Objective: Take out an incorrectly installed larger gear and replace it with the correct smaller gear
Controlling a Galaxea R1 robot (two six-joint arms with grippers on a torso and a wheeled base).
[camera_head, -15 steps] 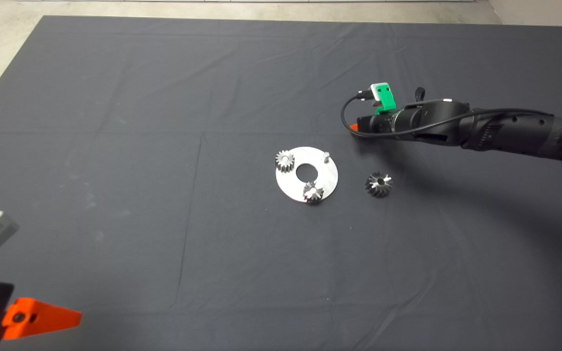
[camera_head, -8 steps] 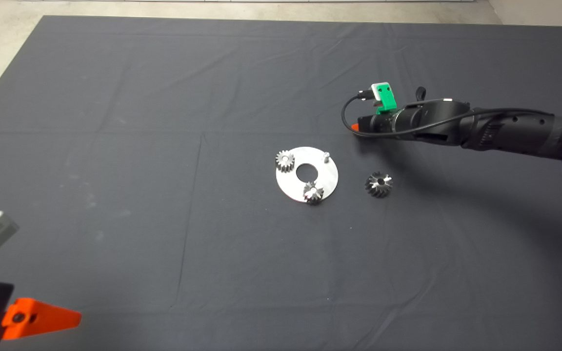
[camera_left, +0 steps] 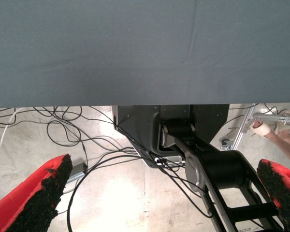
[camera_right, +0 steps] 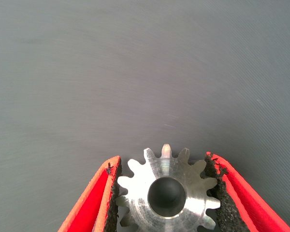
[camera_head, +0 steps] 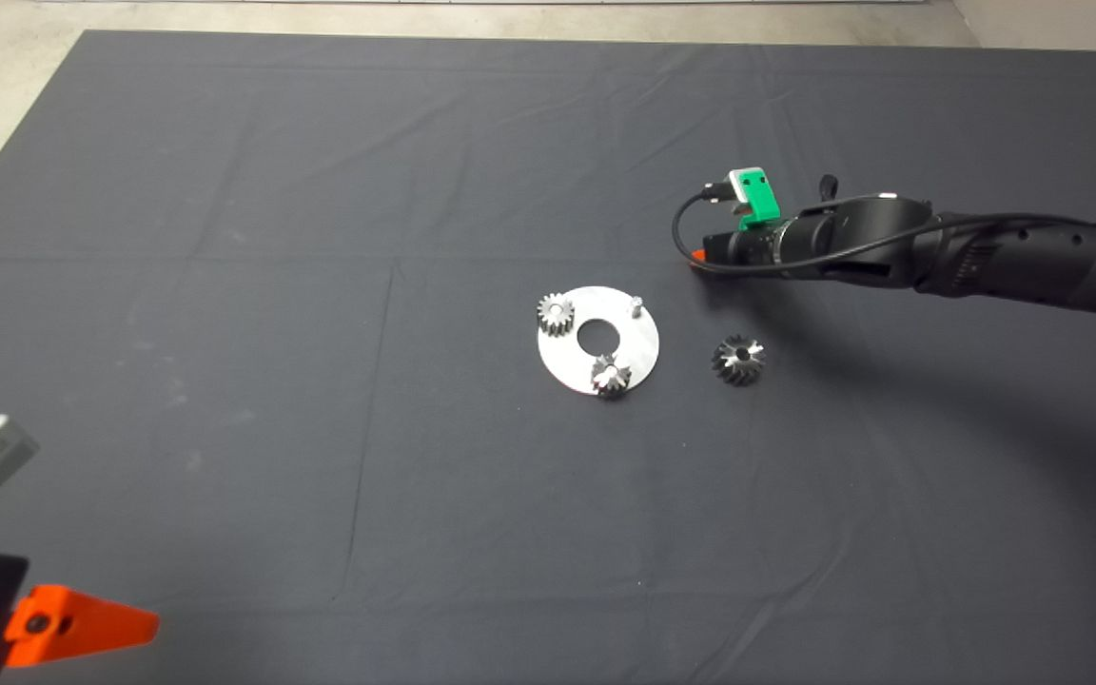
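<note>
The larger gear (camera_head: 738, 360), wide with flared shiny teeth, lies on the mat right of the round steel plate (camera_head: 638, 347). My right gripper (camera_head: 696, 255) is low over the mat behind and to the right of the plate. In the right wrist view its fingers (camera_right: 227, 193) press on both sides of the smaller gear (camera_right: 191, 181), a small steel gear with a central hole. The gear is hidden under the gripper in the head view. The plate has a bare pin (camera_head: 636, 304) at its back right. My left gripper (camera_head: 72, 623) is parked open at the lower left.
A pale small gear with straight teeth (camera_head: 556, 314) and a dark small gear (camera_head: 611, 376) sit on the plate around its centre hole. The left wrist view shows the mat's edge, floor cables (camera_left: 87, 140), the robot's base and a person's foot (camera_left: 263, 128).
My right arm has shifted slightly to the right and toward the front of the mat. The gears on the plate and the larger gear have not moved.
</note>
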